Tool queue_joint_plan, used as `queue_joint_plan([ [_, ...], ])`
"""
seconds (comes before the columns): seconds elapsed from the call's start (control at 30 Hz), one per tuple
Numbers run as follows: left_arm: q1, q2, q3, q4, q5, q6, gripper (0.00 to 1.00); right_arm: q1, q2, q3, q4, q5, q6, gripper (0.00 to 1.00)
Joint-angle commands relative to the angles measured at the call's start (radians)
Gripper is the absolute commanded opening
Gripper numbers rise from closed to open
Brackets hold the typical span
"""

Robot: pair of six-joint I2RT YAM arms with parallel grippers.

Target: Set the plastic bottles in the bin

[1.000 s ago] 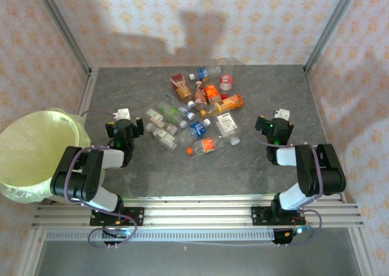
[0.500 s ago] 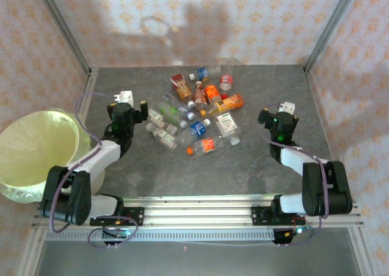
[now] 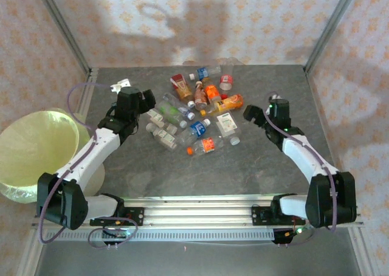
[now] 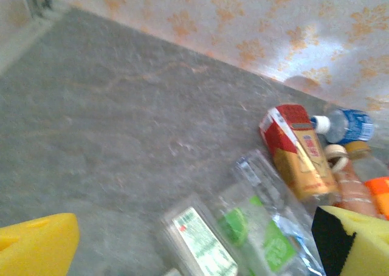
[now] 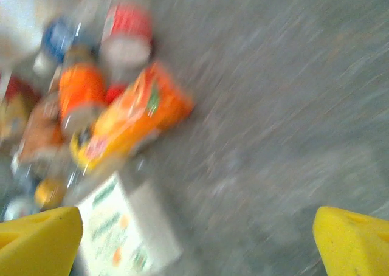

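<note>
1. Both arms are reaching forward over the desk (image 3: 152, 166), the left pincer (image 3: 146, 98) and right pincer (image 3: 250, 114) flanking the plastic bottles (image 3: 228, 103); the bin (image 3: 30, 148) is sitting far left.
2. Left pads (image 4: 36, 245) are gaping apart, empty; label print is blurring.
3. Right pads (image 5: 36, 239) are likewise gaping; labels unreadable.

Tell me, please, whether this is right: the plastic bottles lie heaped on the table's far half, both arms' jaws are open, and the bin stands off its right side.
Not quite: the top external view shows the bin off the left side of the table, not the right. The plastic bottles do lie heaped on its far half, and both arms have open jaws.
</note>
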Motion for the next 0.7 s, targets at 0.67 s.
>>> queue_joint_plan([
  [0.67, -0.005, 0.035, -0.055, -0.025, 0.074, -0.278, 1.00, 0.275, 0.373, 0.243, -0.288, 0.183, -0.364, 1.00],
])
